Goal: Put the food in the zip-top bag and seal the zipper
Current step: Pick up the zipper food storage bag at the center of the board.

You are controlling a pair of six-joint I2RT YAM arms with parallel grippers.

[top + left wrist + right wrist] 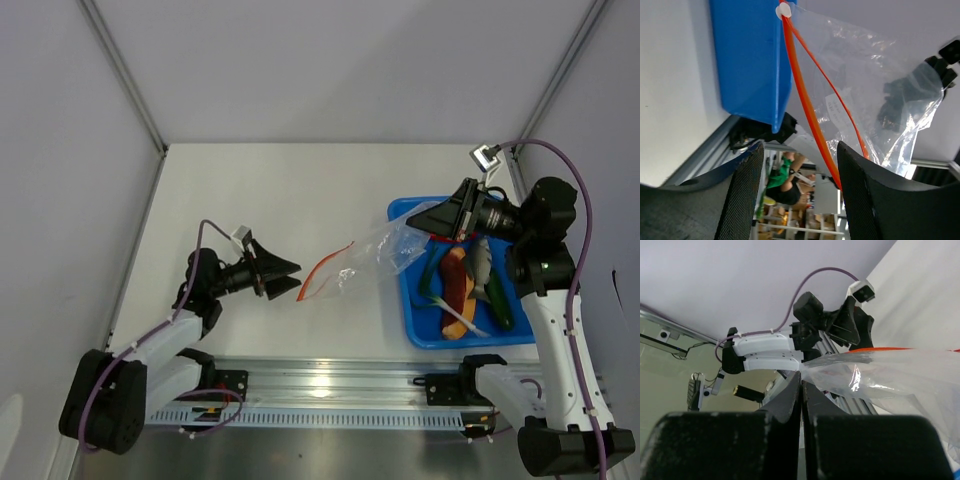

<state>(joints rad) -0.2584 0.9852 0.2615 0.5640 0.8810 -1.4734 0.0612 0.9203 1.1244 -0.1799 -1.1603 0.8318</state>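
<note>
Reaching sideways, spread left end effector [297, 277] faces right end effector [411, 221] pinching zip-top bag [368, 256].

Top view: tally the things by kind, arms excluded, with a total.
zip-top bag: 1
blue tray: 1
sausage in bun: 1
cucumber: 1
green onion: 1
red chili: 1, mostly hidden under the gripper
pale grey piece: 1, kind unclear
Total: 7
</note>
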